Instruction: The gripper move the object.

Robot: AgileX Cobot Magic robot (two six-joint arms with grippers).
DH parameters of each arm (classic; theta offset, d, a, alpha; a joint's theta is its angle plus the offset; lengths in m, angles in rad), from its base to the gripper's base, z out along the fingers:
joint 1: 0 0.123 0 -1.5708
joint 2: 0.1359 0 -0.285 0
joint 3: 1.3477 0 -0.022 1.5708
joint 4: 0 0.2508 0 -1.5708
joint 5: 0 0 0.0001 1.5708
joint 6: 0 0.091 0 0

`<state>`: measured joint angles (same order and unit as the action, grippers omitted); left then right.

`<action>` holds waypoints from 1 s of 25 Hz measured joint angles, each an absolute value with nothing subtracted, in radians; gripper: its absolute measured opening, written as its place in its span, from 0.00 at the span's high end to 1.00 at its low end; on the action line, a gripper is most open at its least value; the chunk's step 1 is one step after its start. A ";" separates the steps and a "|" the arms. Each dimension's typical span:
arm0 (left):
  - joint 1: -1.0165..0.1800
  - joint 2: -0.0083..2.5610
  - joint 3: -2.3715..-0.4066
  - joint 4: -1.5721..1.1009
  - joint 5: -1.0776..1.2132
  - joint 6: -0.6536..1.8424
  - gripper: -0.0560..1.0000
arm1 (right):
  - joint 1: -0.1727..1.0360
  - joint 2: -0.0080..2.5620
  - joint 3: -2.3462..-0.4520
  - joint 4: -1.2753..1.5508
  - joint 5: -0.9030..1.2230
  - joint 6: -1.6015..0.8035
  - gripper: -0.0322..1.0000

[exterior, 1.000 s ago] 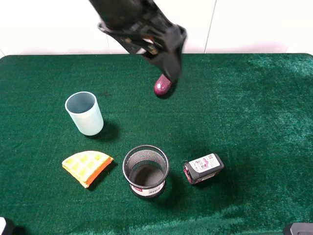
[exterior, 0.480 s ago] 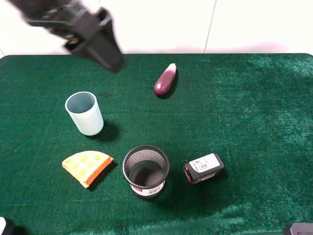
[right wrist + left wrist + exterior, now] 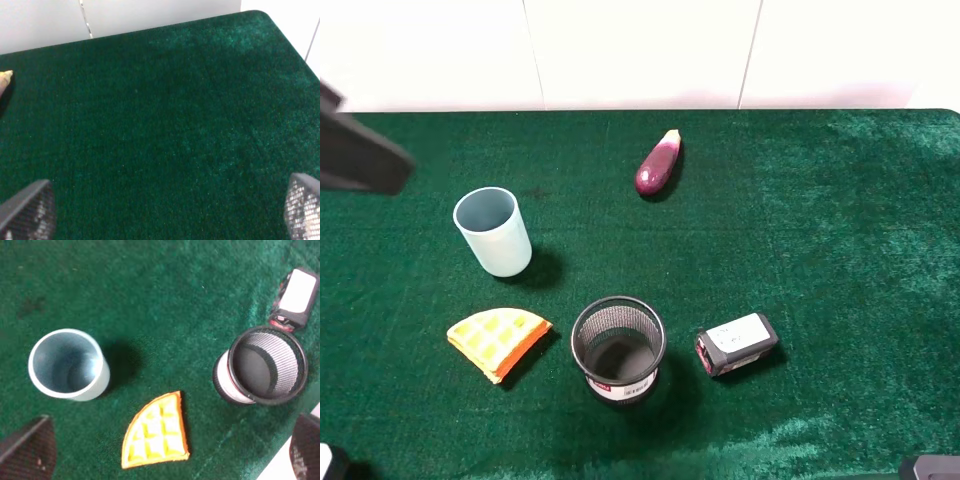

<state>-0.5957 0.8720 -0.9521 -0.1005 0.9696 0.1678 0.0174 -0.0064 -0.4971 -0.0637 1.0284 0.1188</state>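
Lying on the green cloth (image 3: 840, 200) near its front edge, right of centre, the object (image 3: 737, 344) is resting on its side with the white label up and the red-marked end facing the mesh pen holder (image 3: 618, 349), which is standing just beside it without touching. Its long axis is running roughly along the front edge, tilted slightly so the far end is sitting further back.

The left gripper (image 3: 170, 450) is hovering high over the left half of the cloth, jaws spread wide with nothing between them; only the two finger tips (image 3: 30, 447) are showing in the wrist view. In that view the object (image 3: 295, 297) is lying beyond the pen holder (image 3: 262, 371), well apart from the jaws, with the cup (image 3: 67, 364) and the waffle wedge (image 3: 156, 432) nearer.

The right gripper (image 3: 165, 205) is also spread and empty, looking over bare cloth toward the back right corner; the object is not appearing in its view. The eggplant (image 3: 657, 165) is lying near the back edge.

Judgement: the pen holder is standing between the left arm and the object, so the right arm has the clearer approach, jaws set across the short width.
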 joint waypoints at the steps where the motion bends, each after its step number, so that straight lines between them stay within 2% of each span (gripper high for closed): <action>1: -0.589 0.838 -0.931 -0.098 0.970 0.165 0.06 | 0.017 -0.006 -0.497 -0.064 1.028 0.119 0.30; 9: -0.543 0.533 -0.742 -0.012 0.975 0.010 0.06 | 0.017 -0.006 -0.497 -0.064 1.028 0.119 0.30; 25: -0.098 0.179 -0.584 0.000 1.051 0.038 0.06 | 0.017 -0.006 -0.497 -0.065 1.028 0.119 0.30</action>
<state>-0.0984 0.1789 -0.5841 0.0000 1.0510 0.0376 0.0174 -0.0064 -0.4971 -0.0646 1.0284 0.1188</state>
